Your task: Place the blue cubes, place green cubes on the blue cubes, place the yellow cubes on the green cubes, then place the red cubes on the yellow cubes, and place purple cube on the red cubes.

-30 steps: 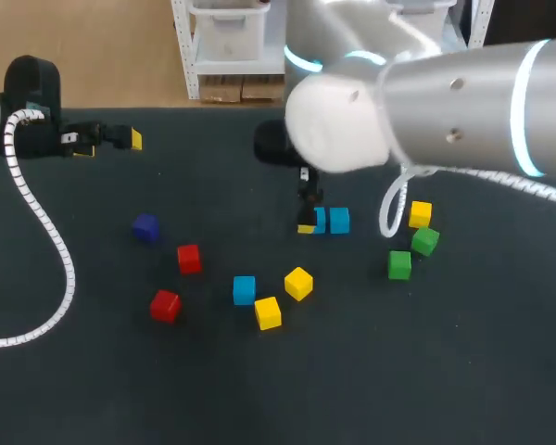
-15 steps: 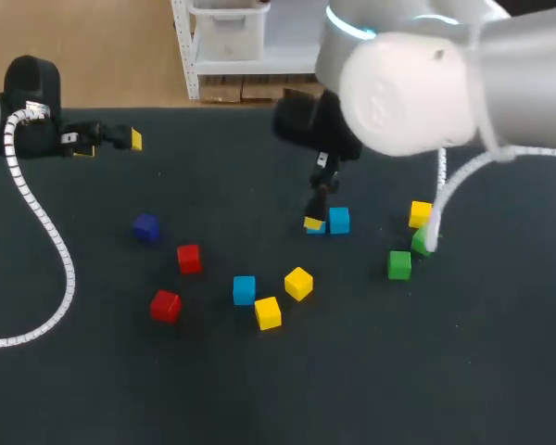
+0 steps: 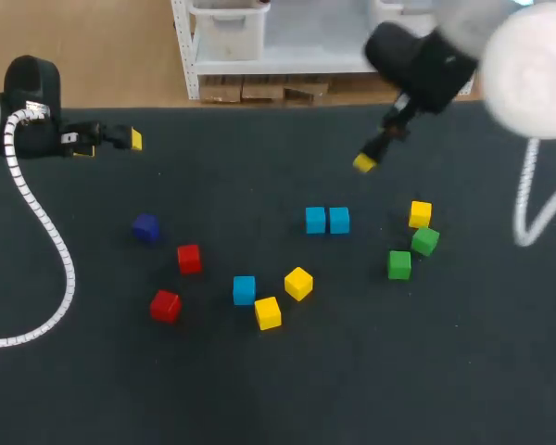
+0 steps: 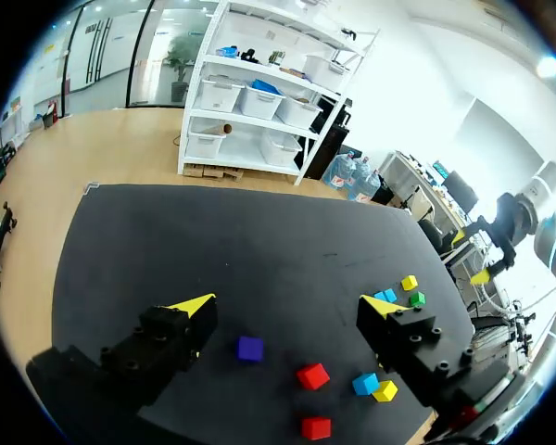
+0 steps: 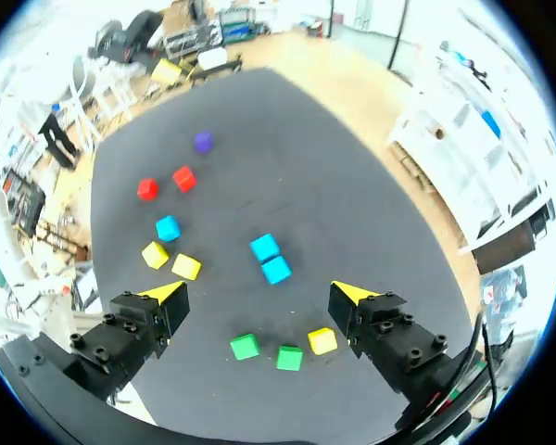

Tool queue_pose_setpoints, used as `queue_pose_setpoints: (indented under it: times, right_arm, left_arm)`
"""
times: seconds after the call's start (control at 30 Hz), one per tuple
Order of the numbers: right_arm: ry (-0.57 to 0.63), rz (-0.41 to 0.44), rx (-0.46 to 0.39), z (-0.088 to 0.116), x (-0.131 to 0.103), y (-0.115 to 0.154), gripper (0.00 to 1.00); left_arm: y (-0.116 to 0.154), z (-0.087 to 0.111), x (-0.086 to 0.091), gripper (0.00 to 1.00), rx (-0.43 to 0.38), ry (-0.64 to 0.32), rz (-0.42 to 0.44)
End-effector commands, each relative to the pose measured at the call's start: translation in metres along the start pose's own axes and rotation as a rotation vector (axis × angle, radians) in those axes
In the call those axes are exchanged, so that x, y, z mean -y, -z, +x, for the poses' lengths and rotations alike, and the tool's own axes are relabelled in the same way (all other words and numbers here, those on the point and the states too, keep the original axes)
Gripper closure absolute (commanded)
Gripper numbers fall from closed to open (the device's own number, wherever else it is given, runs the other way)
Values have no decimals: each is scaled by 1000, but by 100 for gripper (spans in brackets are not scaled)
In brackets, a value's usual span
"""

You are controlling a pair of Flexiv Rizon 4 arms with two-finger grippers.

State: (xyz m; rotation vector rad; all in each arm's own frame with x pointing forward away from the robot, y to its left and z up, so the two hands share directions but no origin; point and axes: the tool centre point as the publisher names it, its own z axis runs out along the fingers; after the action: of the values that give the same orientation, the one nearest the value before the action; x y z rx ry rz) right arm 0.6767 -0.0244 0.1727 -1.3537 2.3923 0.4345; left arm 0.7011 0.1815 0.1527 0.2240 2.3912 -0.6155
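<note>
Two blue cubes (image 3: pixel 315 220) (image 3: pixel 339 220) sit side by side, nearly touching, at mid-table, and they lie ahead of my right gripper (image 5: pixel 258 293) as the blue pair (image 5: pixel 271 259). A third blue cube (image 3: pixel 244 289) lies nearer the front beside two yellow cubes (image 3: pixel 298 283) (image 3: pixel 268 312). Another yellow cube (image 3: pixel 420 214) and two green cubes (image 3: pixel 425 241) (image 3: pixel 399 265) are to the right. Two red cubes (image 3: pixel 189 259) (image 3: pixel 165 305) and the purple cube (image 3: pixel 145 227) lie left. My right gripper (image 3: pixel 366 161) hangs high, open and empty. My left gripper (image 3: pixel 109 145) is open and empty at the far left edge.
A white coiled cable (image 3: pixel 46 232) from my left arm trails over the table's left side. The dark tabletop (image 3: pixel 371 371) runs bare along the front. From the left wrist, the purple cube (image 4: pixel 250 348) lies ahead of that gripper (image 4: pixel 287 307).
My right gripper has lifted off the left cube of the blue pair and drawn back up and to the right, empty. The left arm has not moved.
</note>
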Motion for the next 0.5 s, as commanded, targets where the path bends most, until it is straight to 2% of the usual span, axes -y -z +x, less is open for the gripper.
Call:
queue_pose_setpoints:
  times: [0.03,0.2,0.5]
  right_arm:
    - [-49,62,390,15,16,25,0]
    - [-105,99,485,20,37,45,0]
    - [-156,174,527,35,58,65,0]
  left_arm:
    - [1,2,-2,0,7,-2,11]
    - [1,2,-2,0,7,-2,11]
    - [1,2,-2,0,7,-2,11]
